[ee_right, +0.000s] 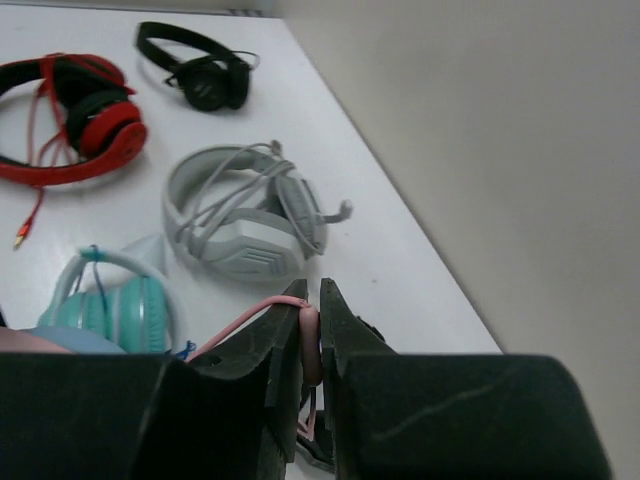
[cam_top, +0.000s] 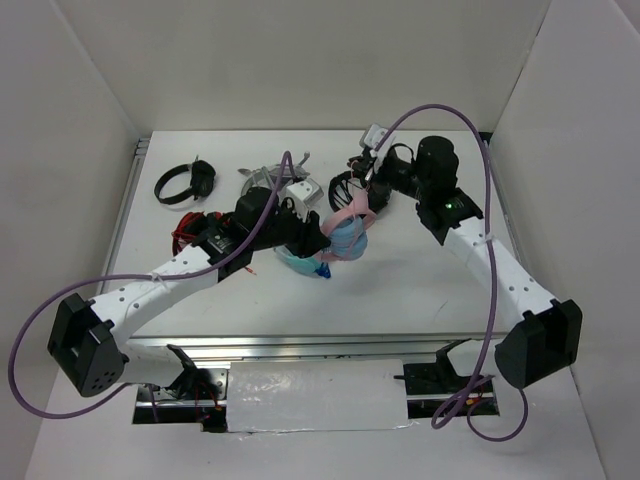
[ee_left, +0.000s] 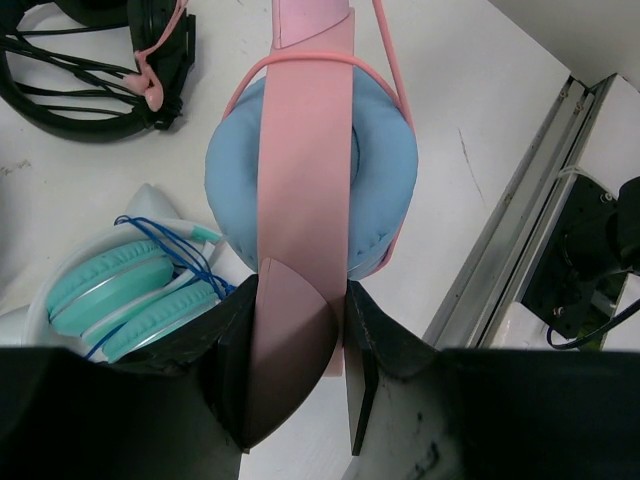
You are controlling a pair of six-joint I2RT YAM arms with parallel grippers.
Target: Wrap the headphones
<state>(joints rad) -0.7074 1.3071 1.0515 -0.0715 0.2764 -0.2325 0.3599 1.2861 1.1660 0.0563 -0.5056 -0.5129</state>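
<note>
- Clutter is lying at the left of the top view: a black pair (cam_top: 187,183) in the upper left and a red pair (cam_top: 188,232) just below it, partly hidden by the left arm.
- Left of centre, the left gripper (ee_left: 300,292) is pinching the pink headband (ee_left: 305,170) of the headphones (cam_top: 347,238), with its jaws pressed against both side edges of the band.
- The headphones are sitting at the middle of the top view, between the two grippers. I cannot tell whether the cups are resting on the table.
- In the lower left of the left wrist view, a teal pair (ee_left: 120,295) is lying just beside the light blue ear cup (ee_left: 385,180), its own cord bundled around it.
- The thin pink cable (ee_left: 392,68) is crossing the headband once near the top of that frame. Another strand is running up past the right edge of the cup.
- Right of centre in the top view, the right gripper (ee_right: 310,335) is pinching that cable between jaws that are almost touching.
- A grey headset (ee_right: 250,215) is lying beyond it, in the middle of the right wrist view.
- The wrap is looking barely started: one turn is showing on the band.
- What seems to be remaining is winding the length between the band and the right gripper, then securing the end.
</note>
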